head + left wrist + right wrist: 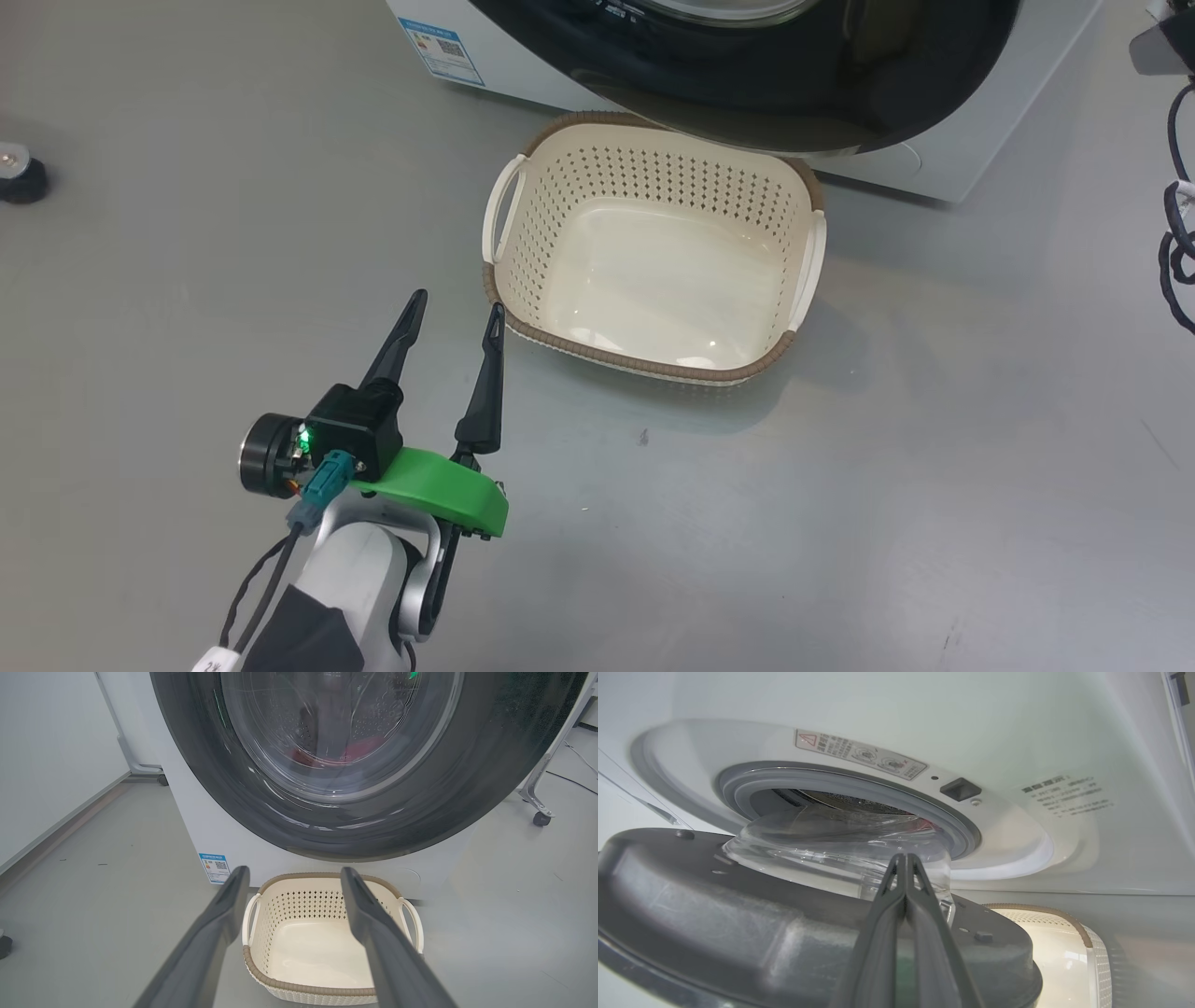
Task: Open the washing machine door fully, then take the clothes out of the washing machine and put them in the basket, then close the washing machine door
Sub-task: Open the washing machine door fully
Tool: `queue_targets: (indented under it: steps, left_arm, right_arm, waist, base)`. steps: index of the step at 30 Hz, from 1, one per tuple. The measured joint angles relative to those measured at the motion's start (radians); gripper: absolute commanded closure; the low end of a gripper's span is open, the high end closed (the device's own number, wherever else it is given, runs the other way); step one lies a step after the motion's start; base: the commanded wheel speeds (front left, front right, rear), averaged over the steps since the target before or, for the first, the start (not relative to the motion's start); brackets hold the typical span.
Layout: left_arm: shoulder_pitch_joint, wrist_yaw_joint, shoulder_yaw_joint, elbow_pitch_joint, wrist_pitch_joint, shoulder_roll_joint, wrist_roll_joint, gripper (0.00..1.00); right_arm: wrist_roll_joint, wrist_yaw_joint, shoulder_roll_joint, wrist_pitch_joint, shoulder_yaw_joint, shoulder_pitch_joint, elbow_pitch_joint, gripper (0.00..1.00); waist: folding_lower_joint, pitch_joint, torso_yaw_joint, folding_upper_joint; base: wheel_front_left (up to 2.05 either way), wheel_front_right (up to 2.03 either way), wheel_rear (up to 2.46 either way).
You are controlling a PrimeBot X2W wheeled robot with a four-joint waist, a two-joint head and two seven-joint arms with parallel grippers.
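L claw [457, 303]: nearest, 7 o'clock in head view; jaws wide apart, empty, tips near basket [644, 173] left corner.
R claw [903, 857]: fingers pressed together, nothing held; lies over door [714, 933] inner face, pointing at glass bowl [831, 858]; contact not determinable.
Basket: centre of head view, on floor below door; empty.
Door: 12 o'clock, ajar, not yet fully open. Rigid, hinged; glossy rim prob. slippery. Judged: push on grey inner face, avoid glass.
Clothes [336, 753]: red, inside drum, seen thru glass at 12 o'clock in L wrist view. Judged soft, light, limp; pinch a raised fold; may snag on rubber ring [738, 784].
Washer [205, 830]: white, farthest, behind door.
Labels: blue sticker [441, 49] w/ QR code, 11 o'clock in head view, text too small. Warning sticker [859, 755] w/ red triangle above drum mouth, print illegible. Grey print [1064, 795] at 2 o'clock in R wrist view, illegible. No brand readable.
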Motion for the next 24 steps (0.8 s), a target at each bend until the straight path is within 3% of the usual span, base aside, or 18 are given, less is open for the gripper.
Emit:
queue_targets:
  steps: [4, 8, 15, 24]
  left_arm:
    - [0.000, 0.000, 0.000, 0.006, 0.000, 0.000, 0.000, 0.00]
    - [0.001, 0.000, 0.011, 0.012, 0.000, 0.000, 0.010, 0.00]
    - [0.008, 0.000, 0.046, 0.019, 0.000, 0.000, 0.016, 0.00]
    - [0.027, 0.000, 0.069, 0.025, 0.000, 0.001, 0.041, 0.00]
  right_arm:
    - [-0.070, 0.055, -0.022, -0.049, 0.044, 0.020, -0.022, 1.00]
    - [-0.164, 0.068, -0.055, -0.100, 0.107, 0.046, -0.049, 1.00]
    - [-0.266, 0.068, -0.061, -0.211, 0.176, 0.109, -0.113, 1.00]
    - [-0.393, 0.068, -0.113, -0.384, 0.239, 0.233, -0.201, 1.00]
  waist:
    - [0.0000, -0.016, -0.008, 0.0000]
    - [0.0000, -0.034, -0.019, 0.0000]
    - [0.0000, -0.064, -0.049, 0.0000]
    - [0.0000, -0.104, -0.085, 0.0000]
  base:
    - [0.00, 0.00, 0.00]
    - [0.00, 0.00, 0.00]
    - [0.00, 0.00, 0.00]
    - [0.00, 0.00, 0.00]
